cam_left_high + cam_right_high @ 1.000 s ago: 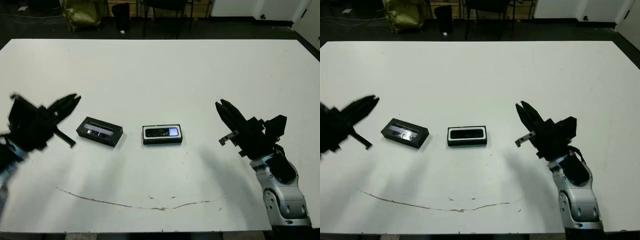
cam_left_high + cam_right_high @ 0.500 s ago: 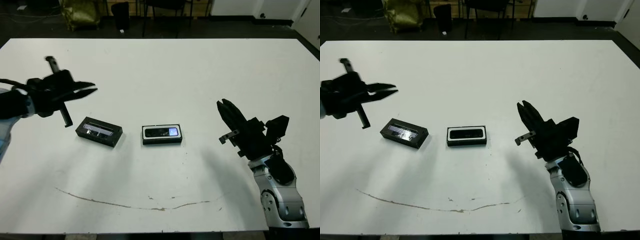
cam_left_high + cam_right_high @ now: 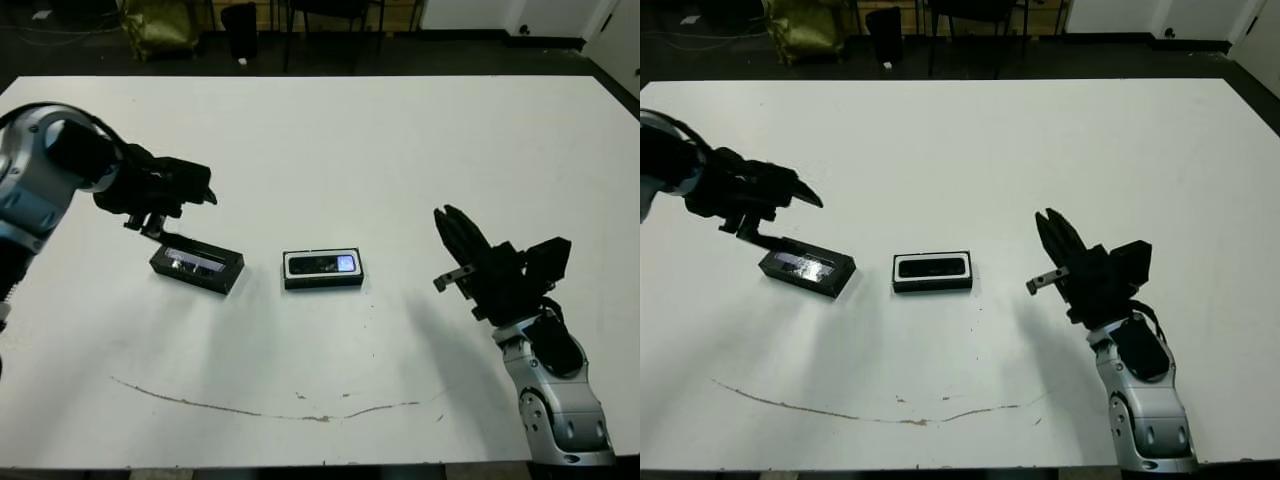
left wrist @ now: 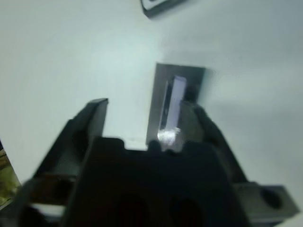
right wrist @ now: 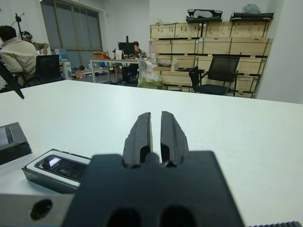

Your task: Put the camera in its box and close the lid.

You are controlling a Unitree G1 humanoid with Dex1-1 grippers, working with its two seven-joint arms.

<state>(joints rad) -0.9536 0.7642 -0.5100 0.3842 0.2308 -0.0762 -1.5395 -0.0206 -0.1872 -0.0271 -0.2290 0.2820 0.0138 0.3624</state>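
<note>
The left gripper has swung down from mid-air to hover over the lid, fingers spread. The right gripper stays off to the side — fingers pressed together. The camera lies in the box, just beside the lid.

Bare table surrounds the lid and box, seemingly unobstructed.

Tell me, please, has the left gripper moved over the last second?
Yes. The left gripper has come in from the table's left edge to hover just behind the lid.
</note>
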